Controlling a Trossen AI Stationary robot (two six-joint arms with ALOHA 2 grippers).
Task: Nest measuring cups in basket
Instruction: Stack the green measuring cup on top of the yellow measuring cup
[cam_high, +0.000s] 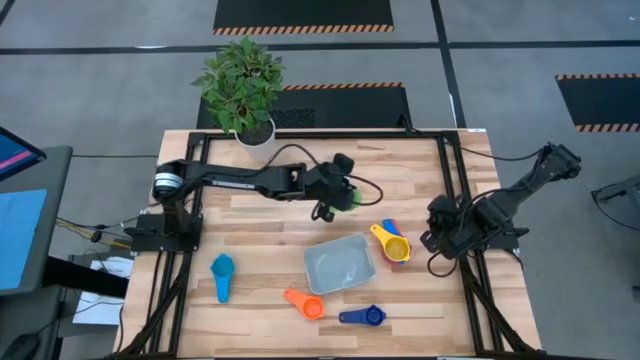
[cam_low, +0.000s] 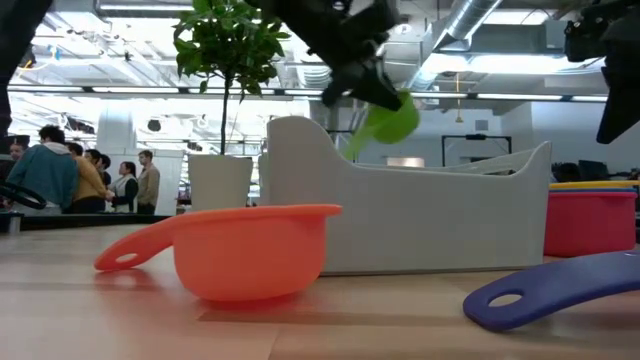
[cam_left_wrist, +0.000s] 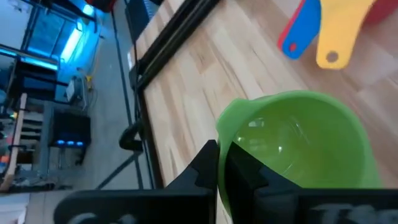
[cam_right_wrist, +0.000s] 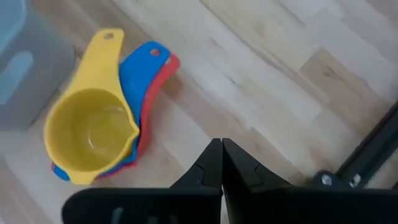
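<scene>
Left gripper (cam_high: 330, 203) pinches green cup (cam_left_wrist: 298, 140) aloft (rim grip); we'd carry it level over stacked yellow cup, lower, then release. Right gripper (cam_right_wrist: 221, 163) pressed together, empty.

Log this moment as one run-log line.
left fingers: shut on green plastic measuring cup, lifted | right fingers: shut, empty | pale grey-blue plastic basket: empty
</scene>
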